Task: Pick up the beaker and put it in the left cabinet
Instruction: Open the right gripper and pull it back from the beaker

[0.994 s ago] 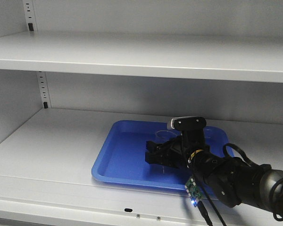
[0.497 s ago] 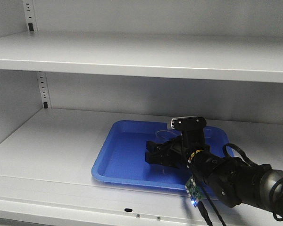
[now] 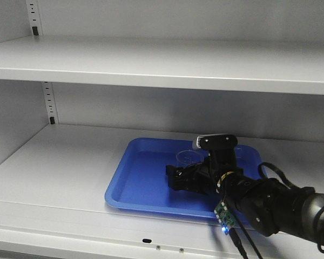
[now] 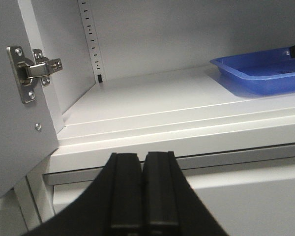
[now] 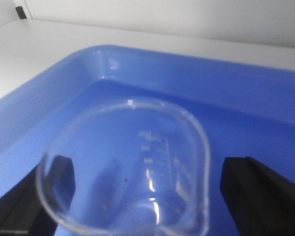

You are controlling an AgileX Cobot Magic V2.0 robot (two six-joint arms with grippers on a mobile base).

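Backing the open right pincer [image 5: 137,196] straight out suits the beaker [image 5: 125,167] standing free in the blue tray [image 3: 135,183]. Left pincer [image 4: 143,191] is closed, empty.

Right arm [image 3: 270,208]: matte black rounded housings, grey end segment at frame edge. Wrist cam [image 3: 215,141] w/ silver-grey face on black bracket. Small green PCB [image 3: 222,215] w/ lit blue LED, black cables [image 3: 240,245] looping below. Left gripper [image 4: 141,191]: black, ribbed flat fingers.

A lab storeroom, by the look: a grey metal cabinet [image 3: 162,65] with adjustable shelves, a blue tray [image 3: 146,178], and a graduated glass beaker [image 5: 132,167].
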